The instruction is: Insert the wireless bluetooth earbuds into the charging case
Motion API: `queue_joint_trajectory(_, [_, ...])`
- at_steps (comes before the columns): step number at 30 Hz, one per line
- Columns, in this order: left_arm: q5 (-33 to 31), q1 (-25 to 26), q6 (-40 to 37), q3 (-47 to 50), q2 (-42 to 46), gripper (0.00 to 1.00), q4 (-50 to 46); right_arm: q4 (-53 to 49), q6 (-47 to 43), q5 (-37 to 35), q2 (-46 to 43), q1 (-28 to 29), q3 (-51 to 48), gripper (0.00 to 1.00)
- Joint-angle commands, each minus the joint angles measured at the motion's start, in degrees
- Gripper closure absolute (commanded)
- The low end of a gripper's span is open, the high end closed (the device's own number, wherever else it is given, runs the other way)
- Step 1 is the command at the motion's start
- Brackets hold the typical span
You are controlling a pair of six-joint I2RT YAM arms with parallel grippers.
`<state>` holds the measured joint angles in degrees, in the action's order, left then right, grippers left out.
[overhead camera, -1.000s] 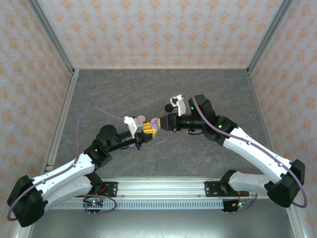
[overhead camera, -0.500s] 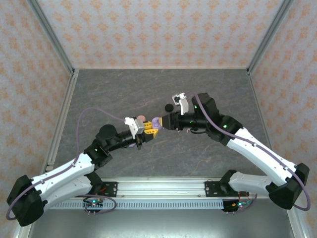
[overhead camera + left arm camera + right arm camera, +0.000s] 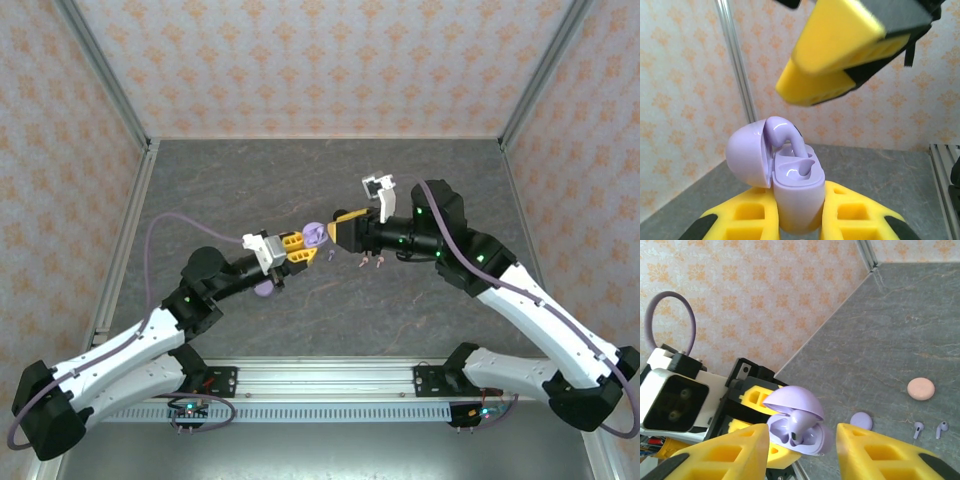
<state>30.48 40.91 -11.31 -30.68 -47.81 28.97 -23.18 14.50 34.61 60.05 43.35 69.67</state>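
Left gripper point(image 3: 799, 220) clamping case point(image 3: 797, 192), loose earbuds point(image 3: 918, 429)

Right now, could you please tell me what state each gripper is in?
Left gripper: shut on the lilac charging case, whose lid is open.
Right gripper: jaws open, holding nothing.

Both arms angle inward with tips nearly meeting, the left end effector point(image 3: 299, 248) pinched tight on the charging case point(image 3: 799, 196), the right end effector point(image 3: 340, 228) parted and empty.
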Motion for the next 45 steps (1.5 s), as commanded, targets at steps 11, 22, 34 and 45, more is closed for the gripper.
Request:
queue_joint_trajectory(11, [-1.39, 0.32, -2.59, -2.02, -0.03, 1.0, 0.65, 4.06, 0.33, 5.09, 3.34, 0.94, 1.7, 0.62])
queue_joint_trajectory(22, [-1.47, 0.32, -1.61, -2.51, -2.19, 1.0, 1.2, 3.87, -0.34, 5.58, 3.33, 1.47, 1.57, 0.62])
queue_joint_trajectory(34, [-1.46, 0.31, -1.19, -2.76, -2.8, 1.0, 0.14, -2.74, -1.92, -5.24, 0.56, 1.47, 1.78, 0.59])
queue_joint_trajectory(45, [-2.57, 0.31, 0.43, -1.92, -2.62, 1.0, -2.12, -4.9, -1.44, -13.67, 0.57, 0.67, 0.97, 0.5])
